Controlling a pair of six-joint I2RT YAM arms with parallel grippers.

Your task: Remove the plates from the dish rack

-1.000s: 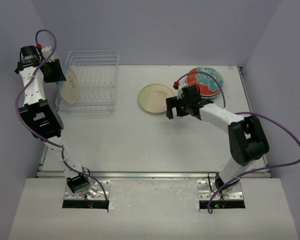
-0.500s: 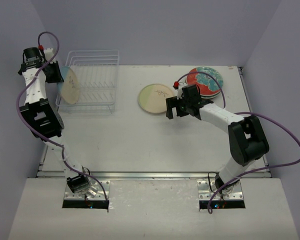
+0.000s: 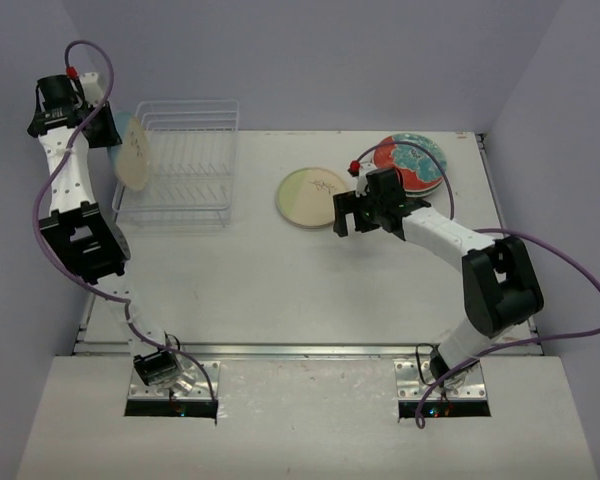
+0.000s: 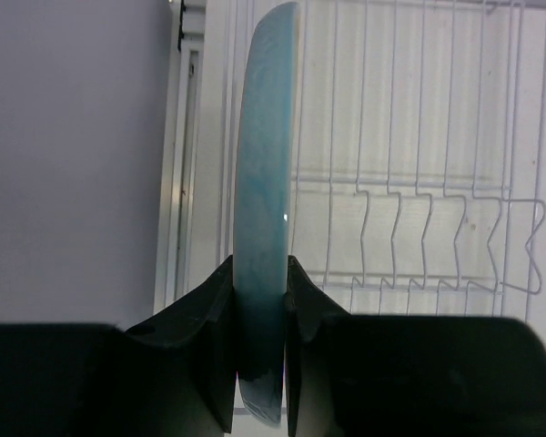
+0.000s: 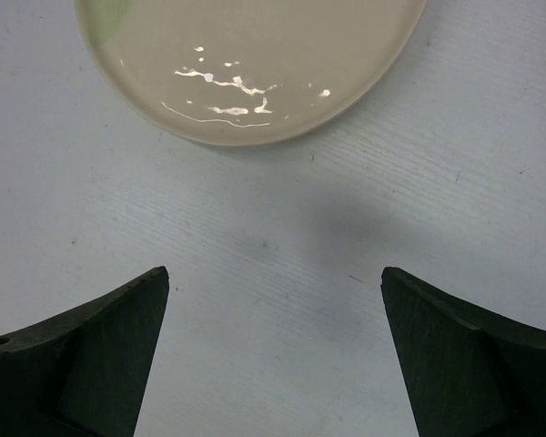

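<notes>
On the white table (image 3: pixel 280 280) I see my left gripper (image 4: pixel 259 300) clenched on a blue-rimmed plate (image 4: pixel 264 182). My right gripper (image 5: pixel 273 300) is spread open, with a cream plate (image 5: pixel 255 64) just ahead.

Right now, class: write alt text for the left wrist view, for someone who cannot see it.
The left claw pinches a pale blue plate, seen edge-on. Behind it is the white wire dish rack, beside a grey wall.

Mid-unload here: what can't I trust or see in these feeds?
Left wrist: held plate shows edge-on only, face hidden.
Top external: whether it is clear of the dish rack; no height from above.
Right wrist: cream plate cut off by top edge.
Top external: red plate partly behind right arm; anything beneath hidden.
</notes>
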